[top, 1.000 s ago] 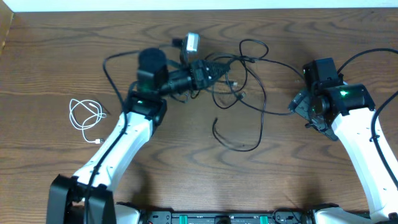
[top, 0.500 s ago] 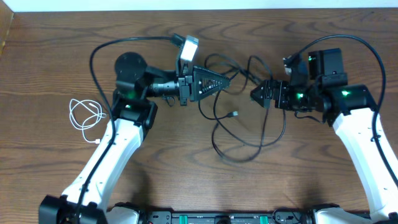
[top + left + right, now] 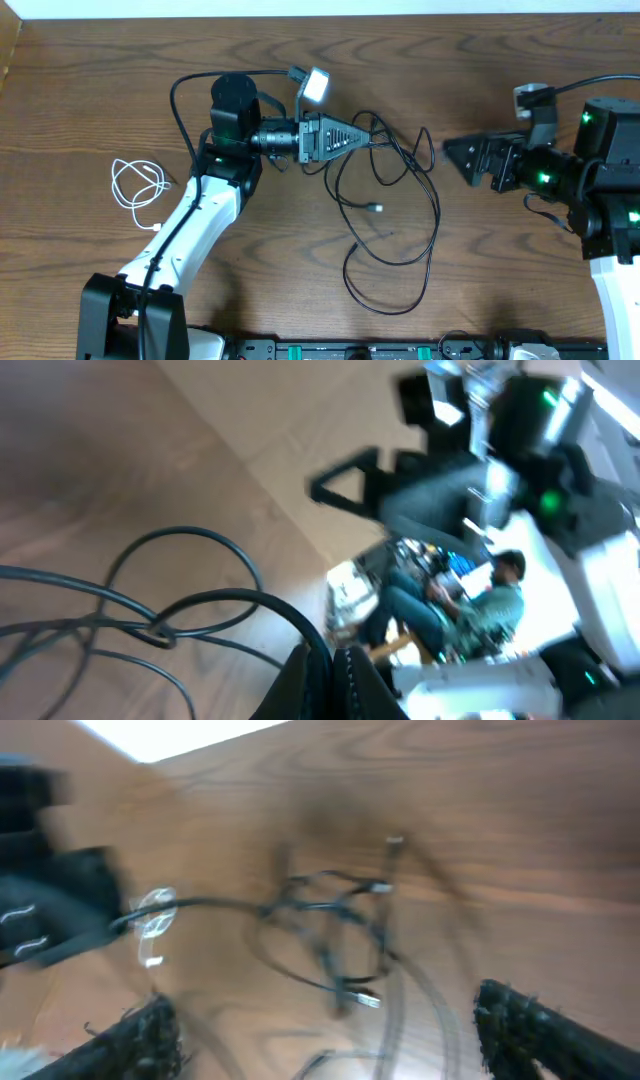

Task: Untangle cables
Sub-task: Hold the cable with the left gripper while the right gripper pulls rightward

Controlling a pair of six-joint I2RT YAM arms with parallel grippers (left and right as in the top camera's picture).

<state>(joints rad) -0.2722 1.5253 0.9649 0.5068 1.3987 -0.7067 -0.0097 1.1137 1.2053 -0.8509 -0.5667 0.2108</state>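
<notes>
The black cables (image 3: 376, 207), thin glossy cords in loose crossing loops, lie on the wooden worktop (image 3: 80, 90) between the arms, with one strand clamped in the closed left gripper (image 3: 362, 133). The right gripper (image 3: 458, 162), fingers apart, faces the tangle from just beside it. The white cable (image 3: 135, 185) sits coiled well apart, far left.

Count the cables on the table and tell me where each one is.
3, unless the tangle hides more: the white cable coiled at far left; two black cables knotted together mid-table, running from the shut left pincer.
</notes>
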